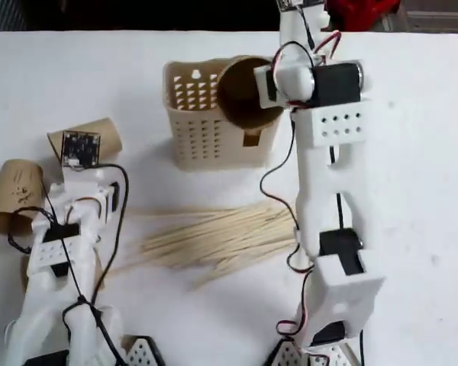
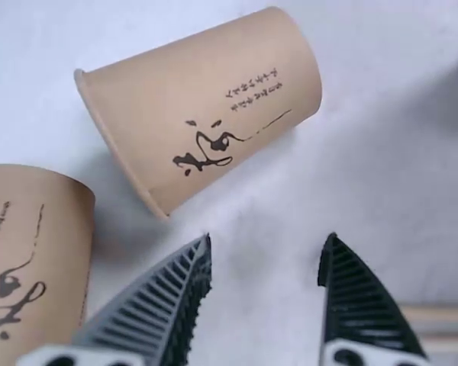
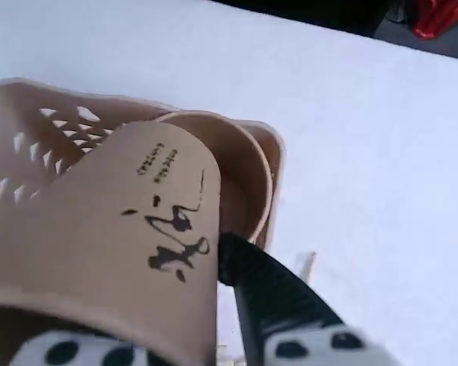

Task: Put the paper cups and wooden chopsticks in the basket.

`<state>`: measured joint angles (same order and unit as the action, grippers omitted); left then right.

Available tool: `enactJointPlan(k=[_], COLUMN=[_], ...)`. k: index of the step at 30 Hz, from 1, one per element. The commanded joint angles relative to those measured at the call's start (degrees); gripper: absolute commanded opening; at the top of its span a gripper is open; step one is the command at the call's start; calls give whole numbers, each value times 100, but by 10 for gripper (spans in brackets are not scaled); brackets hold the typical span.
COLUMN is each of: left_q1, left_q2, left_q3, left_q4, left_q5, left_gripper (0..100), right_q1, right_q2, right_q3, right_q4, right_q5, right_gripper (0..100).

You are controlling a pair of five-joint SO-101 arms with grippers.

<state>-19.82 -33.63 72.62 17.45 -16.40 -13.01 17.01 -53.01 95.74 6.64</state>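
At the far left of the white table (image 1: 412,191), a paper cup (image 1: 11,194) is being seen lying on its side. Just to its right, near it but apart, a second paper cup (image 1: 103,136) is also being seen on its side, and in the high view it is being partly covered by the left arm's wrist camera. The left gripper (image 2: 269,242) is being held low over the table just short of these two cups. Its ribbed fingers (image 2: 164,305) are being held apart with nothing between them, and neither cup is being touched.

Further right, toward the table's middle, the wooden chopsticks (image 1: 214,240) are being shown as a loose, fanned pile lying flat between the two arms. Behind the pile, the basket (image 1: 202,122) is being shown standing upright, with perforated walls.

Over the basket's right-hand corner, a third paper cup (image 1: 244,93) is being held tilted, its open mouth being turned toward the high camera. It is being clamped by the right gripper (image 1: 273,82). In the right wrist view, a black finger (image 3: 259,290) is being pressed against the cup's printed side. Whether this cup is being rested on the basket's rim cannot be told. At the far right, the right arm (image 1: 332,175) is being held stretched forward over the table.
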Motion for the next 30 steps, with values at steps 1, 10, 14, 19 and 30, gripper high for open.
enactJointPlan(k=[1, 10, 14, 19, 30], left_q1=[127, 127, 127, 127, 127], left_q2=[-163, -163, -163, -163, -163], left_q3=[-35, -35, -35, -35, -35], left_q4=[-141, -141, -141, -141, -132], left_q5=[-79, -79, -79, -79, -79], left_gripper=[252, 252, 252, 252, 252], right_q1=[31, 4, -110, -251, -242], right_q2=[40, 31, 40, 48, 48], right_q3=[-202, -413, -686, -677, -677], right_q4=[-145, -523, -708, -998, -1807], right_q5=[-62, -62, -18, -9, -9], right_gripper=[22, 289, 364, 366, 366])
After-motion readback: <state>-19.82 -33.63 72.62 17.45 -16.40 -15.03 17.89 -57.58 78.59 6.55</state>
